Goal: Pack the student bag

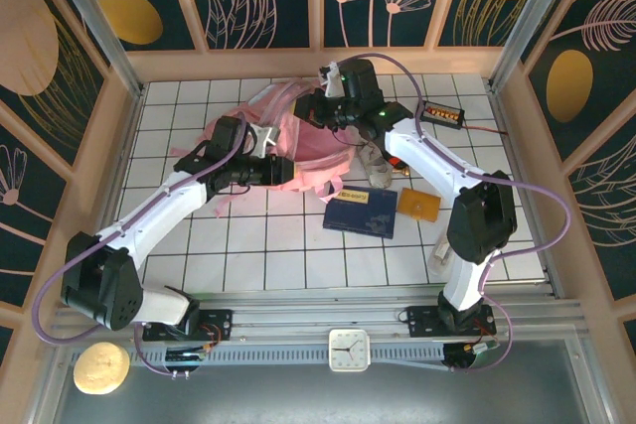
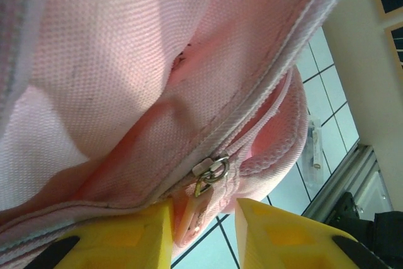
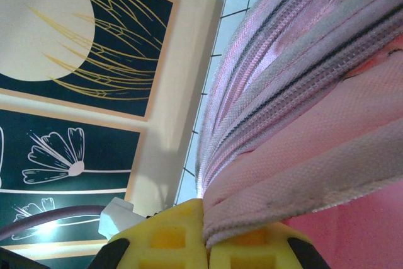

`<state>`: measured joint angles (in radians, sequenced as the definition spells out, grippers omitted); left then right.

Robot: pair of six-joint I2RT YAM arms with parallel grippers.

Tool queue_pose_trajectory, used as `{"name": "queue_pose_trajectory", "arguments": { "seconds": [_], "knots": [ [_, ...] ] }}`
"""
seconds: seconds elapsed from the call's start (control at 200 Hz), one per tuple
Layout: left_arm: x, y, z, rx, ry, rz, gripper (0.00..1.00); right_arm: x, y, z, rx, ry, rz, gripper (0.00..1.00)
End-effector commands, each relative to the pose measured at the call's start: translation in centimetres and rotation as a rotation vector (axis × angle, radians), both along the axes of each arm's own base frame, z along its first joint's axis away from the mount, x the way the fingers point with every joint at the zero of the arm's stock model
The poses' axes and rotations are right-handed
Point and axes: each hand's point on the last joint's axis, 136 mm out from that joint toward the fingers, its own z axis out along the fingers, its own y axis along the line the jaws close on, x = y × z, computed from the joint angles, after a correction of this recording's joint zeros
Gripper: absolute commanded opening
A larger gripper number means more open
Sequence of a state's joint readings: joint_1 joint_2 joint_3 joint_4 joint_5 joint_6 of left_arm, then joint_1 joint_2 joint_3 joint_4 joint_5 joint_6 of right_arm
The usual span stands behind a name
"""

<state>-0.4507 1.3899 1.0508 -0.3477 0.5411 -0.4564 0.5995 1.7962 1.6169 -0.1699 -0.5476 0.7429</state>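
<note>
Your right gripper [image 3: 206, 222] has its jaws pressed together on a pink edge of the student bag [image 1: 303, 161]. Your left gripper [image 2: 203, 212] has its jaws apart. The pink zipper tab [image 2: 187, 215] hangs between them, close against one yellow finger, below the metal slider [image 2: 211, 171]. The bag lies at the far middle of the tiled table [image 1: 278, 250], with a blue book [image 1: 360, 211] near it.

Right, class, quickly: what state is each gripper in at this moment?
Left gripper: open, jaws either side of the student bag zip tab.
Right gripper: shut on the student bag's fabric edge.
</note>
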Motion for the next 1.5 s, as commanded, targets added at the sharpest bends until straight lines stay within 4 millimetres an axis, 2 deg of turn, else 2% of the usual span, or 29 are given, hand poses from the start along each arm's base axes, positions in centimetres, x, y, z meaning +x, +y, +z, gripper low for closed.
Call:
{"name": "queue_pose_trajectory", "arguments": {
  "seconds": [0.0,0.255,0.42,0.5,0.62,0.771,0.971,1.016,1.026,1.046,1.191,1.361,1.496],
  "knots": [
    [0.8,-0.7,1.8,-0.030,-0.058,-0.036,0.32,-1.5,1.1,5.8,0.110,-0.122,0.046,0.00],
    [1.2,0.0,-0.3,0.044,-0.025,-0.009,0.29,-1.4,1.8,6.3,0.114,-0.127,0.044,0.00],
    [1.5,0.1,-1.0,0.061,-0.013,0.007,0.14,-1.6,2.4,6.5,0.116,-0.124,0.049,0.00],
    [1.4,0.2,-1.4,0.068,-0.002,0.001,0.00,-1.5,2.5,6.5,0.113,-0.124,0.046,0.00],
    [1.0,1.0,-2.2,0.137,0.009,-0.004,0.00,-1.2,2.6,6.0,0.104,-0.122,0.041,0.00],
    [0.1,3.9,-3.1,0.307,0.012,-0.010,0.00,-0.5,1.1,4.4,0.026,-0.106,0.015,0.00],
    [-1.5,8.7,-4.8,0.478,0.043,0.019,0.00,1.0,-3.3,2.8,-0.083,-0.118,-0.045,0.00],
    [-1.6,9.7,-5.1,0.496,0.050,0.036,0.00,0.5,-3.3,2.5,-0.097,-0.122,-0.022,0.00],
    [-1.5,9.9,-5.1,0.500,0.050,0.039,0.00,1.1,-4.3,2.5,-0.101,-0.121,-0.040,0.00],
    [-1.5,10.3,-5.1,0.508,0.052,0.046,0.00,1.3,-4.8,2.4,-0.106,-0.123,-0.045,0.00],
    [-1.1,13.9,-6.0,0.603,0.088,0.106,0.00,1.4,-6.7,1.9,-0.123,-0.139,-0.008,0.00],
    [0.3,20.2,-8.0,0.764,0.198,0.301,0.00,1.1,-7.6,1.8,-0.137,-0.154,0.023,0.00],
    [1.0,21.9,-10.1,0.836,0.261,0.336,0.00,0.9,-7.2,2.1,-0.109,-0.151,0.041,0.00]
  ]
}}
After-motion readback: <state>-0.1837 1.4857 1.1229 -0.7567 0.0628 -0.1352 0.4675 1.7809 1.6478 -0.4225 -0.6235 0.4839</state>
